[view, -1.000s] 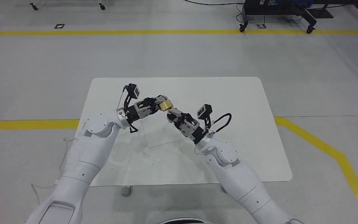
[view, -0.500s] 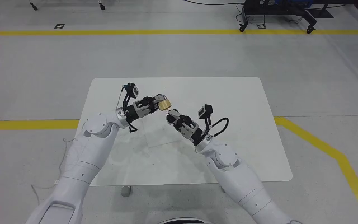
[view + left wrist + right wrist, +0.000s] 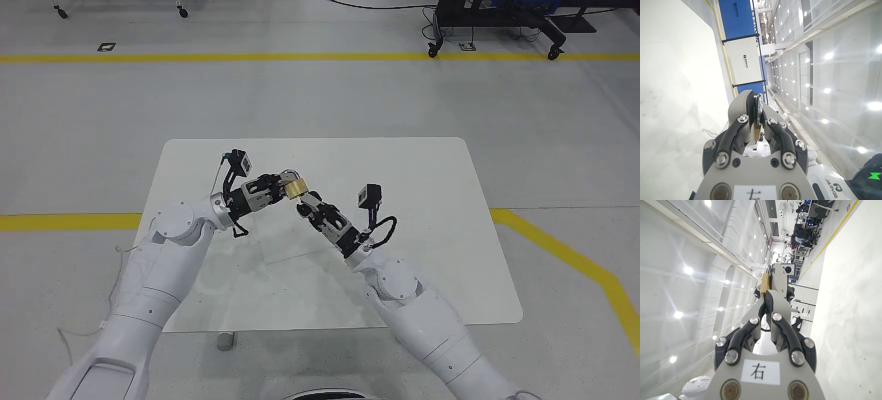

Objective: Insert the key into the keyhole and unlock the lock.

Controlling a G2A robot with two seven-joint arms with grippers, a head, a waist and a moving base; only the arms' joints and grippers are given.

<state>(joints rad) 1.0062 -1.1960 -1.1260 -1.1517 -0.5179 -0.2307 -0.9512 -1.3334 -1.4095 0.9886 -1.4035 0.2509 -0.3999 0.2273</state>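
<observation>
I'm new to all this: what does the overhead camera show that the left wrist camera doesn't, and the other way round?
From above: the white table's whole outline, and the right claw with its tip meeting the brass lock over the table. From the left wrist: a close look at the pads of the left claw clamped on the lock, plus ceiling lights and a blue-and-white panel in the room behind. Both: the lock, the left claw holding it, and part of the table.

Single-character label [image 3: 754, 193] on left end effector [image 3: 756, 103]; likewise on right end effector [image 3: 766, 296].
</observation>
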